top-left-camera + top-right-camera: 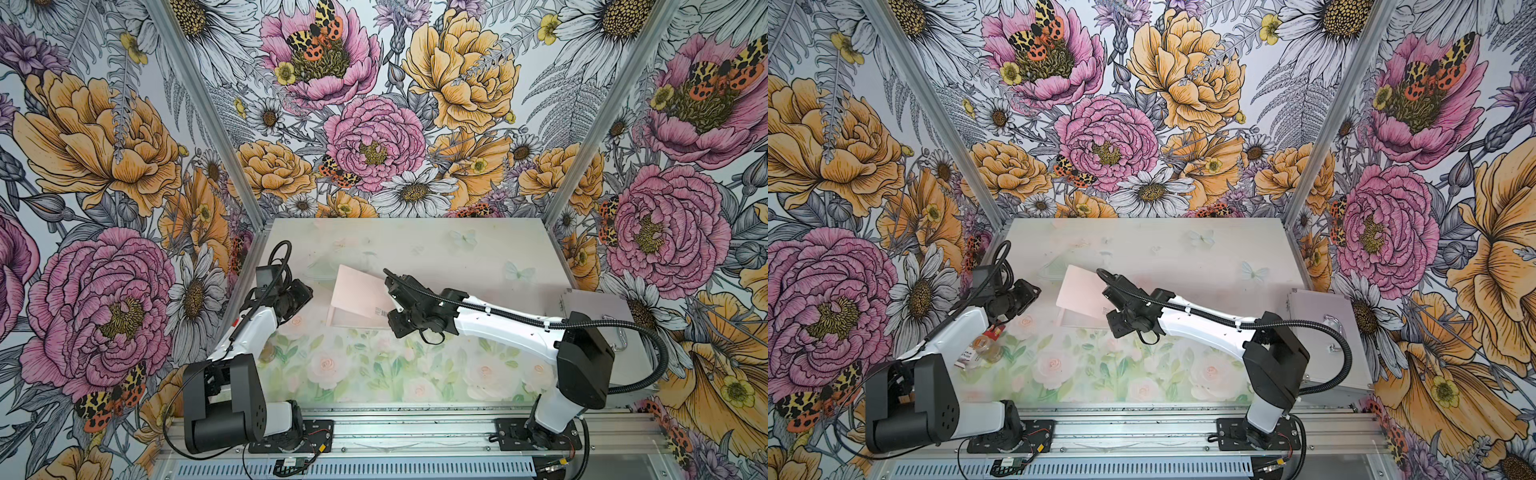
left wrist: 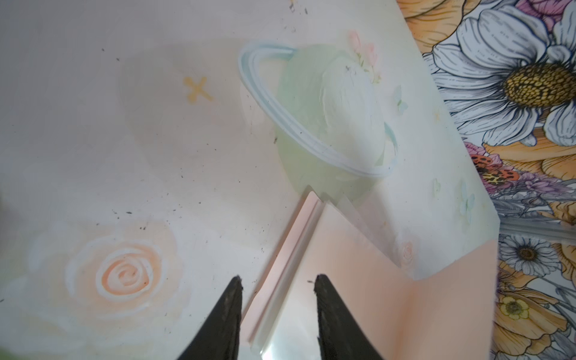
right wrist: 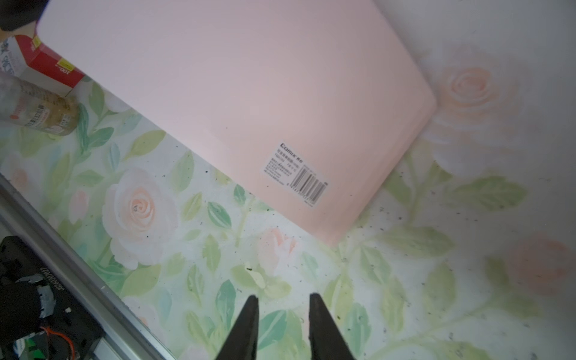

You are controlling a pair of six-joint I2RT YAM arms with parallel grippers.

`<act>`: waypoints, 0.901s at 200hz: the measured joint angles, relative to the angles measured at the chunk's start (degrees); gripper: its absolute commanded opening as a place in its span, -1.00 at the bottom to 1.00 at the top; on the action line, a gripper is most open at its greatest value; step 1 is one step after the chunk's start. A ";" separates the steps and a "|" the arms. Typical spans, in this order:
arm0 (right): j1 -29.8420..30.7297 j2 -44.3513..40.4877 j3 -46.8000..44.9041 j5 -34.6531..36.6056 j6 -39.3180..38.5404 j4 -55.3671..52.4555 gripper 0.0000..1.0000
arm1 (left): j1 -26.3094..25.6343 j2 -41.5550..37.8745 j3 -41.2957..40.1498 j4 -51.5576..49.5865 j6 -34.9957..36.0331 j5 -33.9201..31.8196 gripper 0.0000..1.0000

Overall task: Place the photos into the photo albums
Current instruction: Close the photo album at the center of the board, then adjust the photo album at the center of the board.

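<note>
The pale pink photo album [image 1: 361, 291] lies mid-table with its barcoded back cover [image 3: 249, 93] tilted up and clear sleeves below it, in both top views [image 1: 1084, 291]. My left gripper [image 2: 278, 277] reaches in from the left. Its black fingers straddle the album's spine edge [image 2: 286, 280] but are open, not gripping it. My right gripper [image 3: 283, 295] hovers over the floral mat just off the album's barcode corner. Its fingers stand a little apart with nothing between them. No photos show in any view.
A red-and-white box [image 3: 46, 65] and a small bottle [image 1: 986, 347] lie beside the left arm [image 1: 249, 328]. A silver metal case [image 1: 594, 307] sits at the right edge, behind the right arm [image 1: 498, 324]. The floral mat [image 1: 374, 374] covers the table.
</note>
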 measured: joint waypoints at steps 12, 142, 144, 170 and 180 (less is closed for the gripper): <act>0.00 1.68 -0.83 -2.75 1.84 2.45 -0.49 | 0.55 -0.66 0.00 -0.02 -0.24 0.02 -0.18; -9.68 11.76 -3.76 -6.16 9.86 16.24 -0.58 | -9.42 19.76 5.22 0.20 -0.09 2.36 -0.26; -9.94 11.76 -3.87 -6.01 9.86 16.33 -0.58 | -9.81 20.11 5.57 0.26 -0.13 2.36 -0.25; -13.05 11.76 -5.68 -4.66 9.86 17.44 -0.57 | -13.77 24.65 10.14 2.03 -0.96 2.12 -0.27; -14.19 11.74 -6.67 -3.96 9.84 17.77 -0.57 | -15.37 26.95 12.50 2.67 -1.38 2.14 -0.27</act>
